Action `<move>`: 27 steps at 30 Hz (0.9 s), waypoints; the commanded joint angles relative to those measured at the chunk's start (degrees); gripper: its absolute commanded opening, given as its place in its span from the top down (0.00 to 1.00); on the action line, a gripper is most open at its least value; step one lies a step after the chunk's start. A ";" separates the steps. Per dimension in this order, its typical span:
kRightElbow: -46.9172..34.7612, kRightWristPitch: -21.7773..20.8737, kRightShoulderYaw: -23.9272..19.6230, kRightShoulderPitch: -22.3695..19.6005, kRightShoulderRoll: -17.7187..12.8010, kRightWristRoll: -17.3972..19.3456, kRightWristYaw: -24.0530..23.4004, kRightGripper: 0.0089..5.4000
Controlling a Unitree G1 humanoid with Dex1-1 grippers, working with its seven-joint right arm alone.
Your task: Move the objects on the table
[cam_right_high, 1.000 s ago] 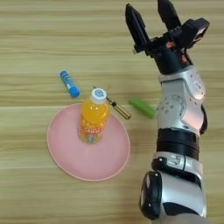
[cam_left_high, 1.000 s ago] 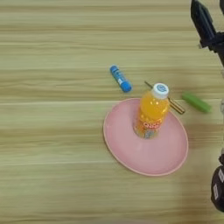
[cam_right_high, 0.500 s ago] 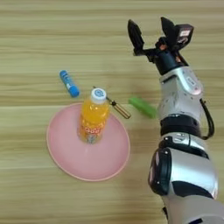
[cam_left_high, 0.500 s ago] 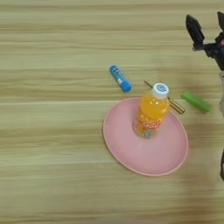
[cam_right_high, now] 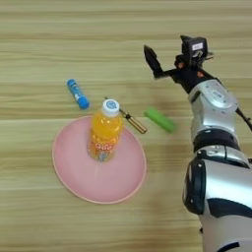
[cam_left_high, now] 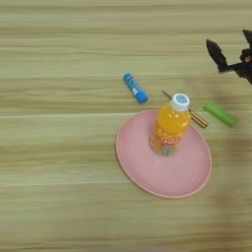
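An orange drink bottle (cam_right_high: pixel 104 132) with a white cap stands upright on a pink plate (cam_right_high: pixel 118 184). Just behind it lies the thin metal tool with a golden handle (cam_right_high: pixel 134 123), partly hidden by the bottle. The short green bar (cam_right_high: pixel 160 120) lies flat on the table (cam_right_high: pixel 39 49) to the right of the tool. My right gripper (cam_right_high: pixel 170 53) hangs beyond the green bar, open, its two black fingers spread wide with nothing between them. In the left eye view the gripper (cam_left_high: pixel 231 47) shows at the right edge, up from the green bar (cam_left_high: pixel 220 114).
A blue tube (cam_right_high: pixel 78 93) lies on the wood to the left of the bottle, beyond the plate's rim. My silver forearm (cam_right_high: pixel 214 128) runs down the right side of the right eye view.
The open gripper has come down the picture from the far right corner toward the green bar. The bottle, plate, tool, bar and blue tube have stayed in place.
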 commanded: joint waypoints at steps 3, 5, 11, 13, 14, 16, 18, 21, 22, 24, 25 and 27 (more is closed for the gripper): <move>0.22 0.22 2.78 -4.51 -3.78 -3.88 -2.00 0.00; 1.21 1.58 2.89 -4.43 -4.10 -3.63 -0.03 0.00; 4.81 4.49 3.67 -4.30 -5.02 -4.98 1.60 0.00; 5.71 5.08 3.44 -4.05 -5.31 -4.76 3.13 0.00; 6.07 5.30 3.34 -3.98 -5.46 -4.76 3.51 0.00; 7.03 6.24 3.25 -3.81 -6.03 -4.81 4.68 0.00; 7.75 6.66 3.28 -3.61 -6.61 -5.03 5.34 0.00; 8.44 7.16 3.39 -3.30 -7.41 -5.42 6.14 0.00; 8.56 7.22 3.46 -3.14 -7.67 -5.54 6.54 0.00; 8.84 7.55 3.50 -2.91 -8.17 -5.65 7.62 0.00; 8.89 7.45 3.64 -2.75 -8.38 -5.82 8.22 0.00; 9.00 7.08 3.91 -2.34 -8.73 -6.18 9.32 0.00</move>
